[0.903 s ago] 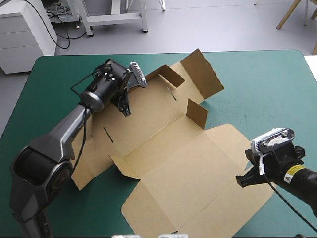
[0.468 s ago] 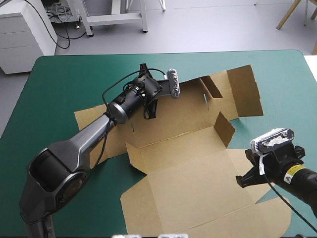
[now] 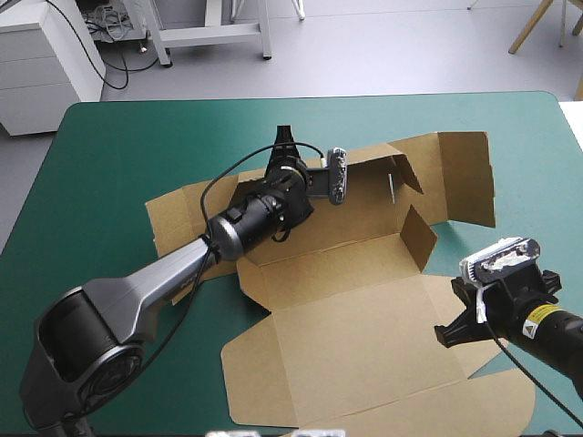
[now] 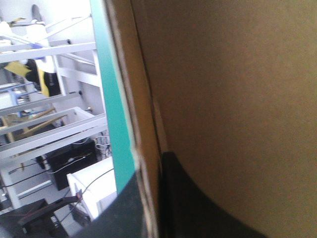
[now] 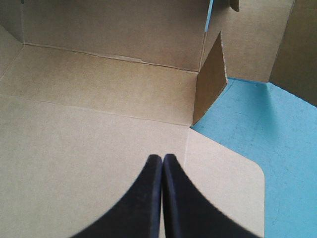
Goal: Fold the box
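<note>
the left gripper (image 4: 151,171) is at the far raised wall of the box (image 3: 364,337), its black fingers (image 4: 198,208) all but closed, pinching that wall's edge. the brown box lies spread over the middle of the teal-green cover (image 3: 118,146), small flaps upright. the right gripper (image 5: 162,159) is over the near flat panel, fingers pressed together and empty; whether they touch the board is unclear.

Plain brown box (image 3: 364,337) on a solid teal-green tabletop (image 3: 118,155).
The board is one even brown across its panels and flaps, its creases showing as thin darker lines. The right gripper (image 5: 162,158) has plain black jaws; the left arm (image 3: 155,273) is dark grey with a black wrist.
</note>
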`<control>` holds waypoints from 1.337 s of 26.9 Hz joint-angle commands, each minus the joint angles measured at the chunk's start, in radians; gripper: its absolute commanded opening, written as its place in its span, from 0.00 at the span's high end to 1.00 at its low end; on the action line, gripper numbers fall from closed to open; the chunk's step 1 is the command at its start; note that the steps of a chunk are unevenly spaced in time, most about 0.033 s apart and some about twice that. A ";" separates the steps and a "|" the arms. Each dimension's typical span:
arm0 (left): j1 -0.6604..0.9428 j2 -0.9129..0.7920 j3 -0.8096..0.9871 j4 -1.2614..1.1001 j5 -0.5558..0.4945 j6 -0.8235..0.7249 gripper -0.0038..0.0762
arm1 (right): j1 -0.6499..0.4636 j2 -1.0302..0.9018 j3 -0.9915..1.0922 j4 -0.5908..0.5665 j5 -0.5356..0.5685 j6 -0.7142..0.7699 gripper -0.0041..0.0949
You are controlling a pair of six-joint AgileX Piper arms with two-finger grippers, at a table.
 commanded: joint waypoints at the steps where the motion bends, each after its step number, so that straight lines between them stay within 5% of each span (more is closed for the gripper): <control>1: -0.062 -0.108 0.084 0.205 -0.070 -0.142 0.96 | -0.003 0.000 -0.026 -0.005 -0.053 -0.004 0.98; 18: -0.145 -0.407 0.625 0.982 -0.213 -0.679 0.96 | -0.003 0.000 -0.026 -0.004 -0.086 0.031 0.98; 23: -0.145 -0.422 0.664 0.995 -0.193 -0.791 0.96 | -0.003 0.001 -0.026 -0.015 -0.133 0.062 0.98; 26: -0.145 -0.410 0.664 0.974 -0.162 -0.860 0.96 | -0.003 0.001 -0.026 -0.116 -0.148 0.158 0.98; 33: -0.145 -0.410 0.664 0.926 -0.102 -0.860 0.96 | -0.003 0.001 -0.026 -0.209 -0.146 0.285 0.98; 36: -0.145 -0.410 0.664 0.921 -0.098 -0.860 0.96 | -0.003 0.001 -0.026 -0.209 -0.146 0.311 0.87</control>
